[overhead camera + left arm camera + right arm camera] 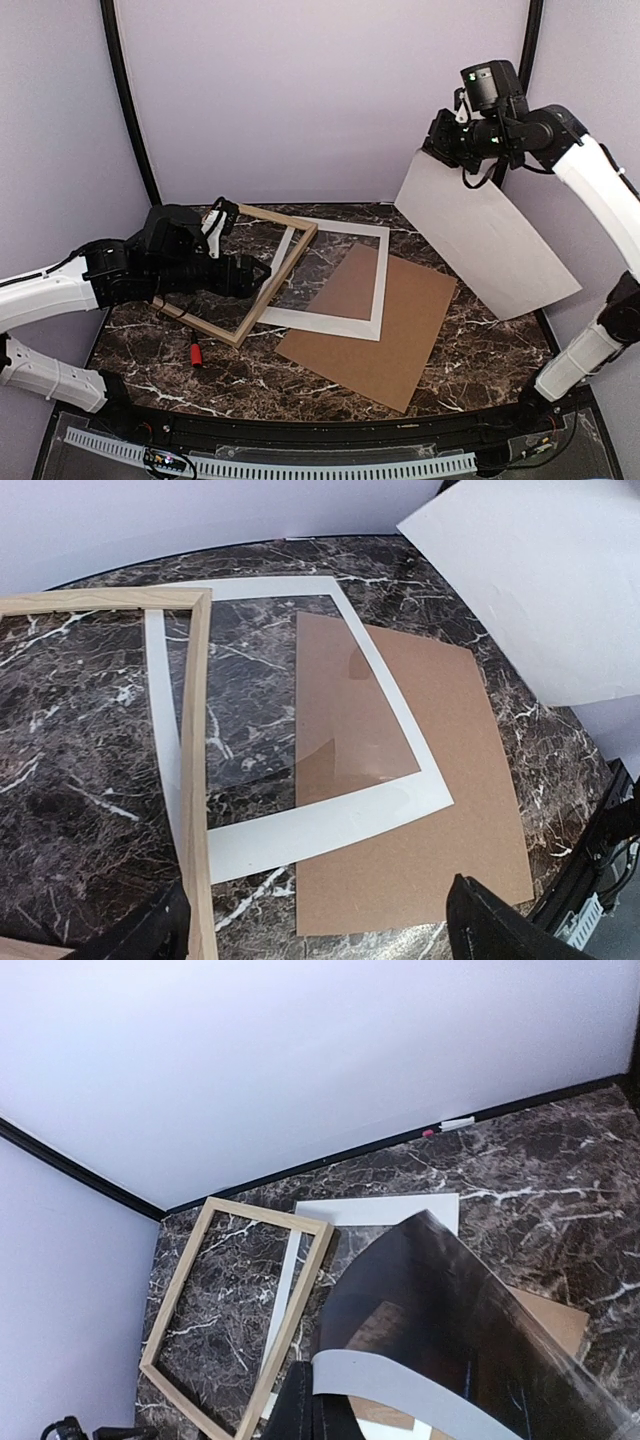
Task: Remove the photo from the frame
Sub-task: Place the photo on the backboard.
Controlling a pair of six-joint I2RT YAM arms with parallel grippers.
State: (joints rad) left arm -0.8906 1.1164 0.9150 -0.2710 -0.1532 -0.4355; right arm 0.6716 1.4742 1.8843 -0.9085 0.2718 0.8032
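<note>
The photo (pixel 485 235) hangs in the air at the right, its white back towards the top camera. My right gripper (pixel 442 150) is shut on its upper corner. The right wrist view shows the photo's dark glossy face (pixel 480 1300) curling away from the shut right gripper (pixel 325 1410). The frame (pixel 285 268), thin light wood and empty, lies on the marble at the left, its right rail over the white mat. My left gripper (pixel 262 280) is open in the air above the frame. In the left wrist view the frame's rail (pixel 197 780) runs just inside the left finger of the left gripper (pixel 320 935), with nothing gripped.
A white mat border (pixel 378 290) lies in the middle, partly on a brown backing board (pixel 405 330) that reaches towards the near right. A clear sheet (pixel 300 750) shows inside the mat's opening. A small red thing (pixel 196 353) lies near the frame's front corner.
</note>
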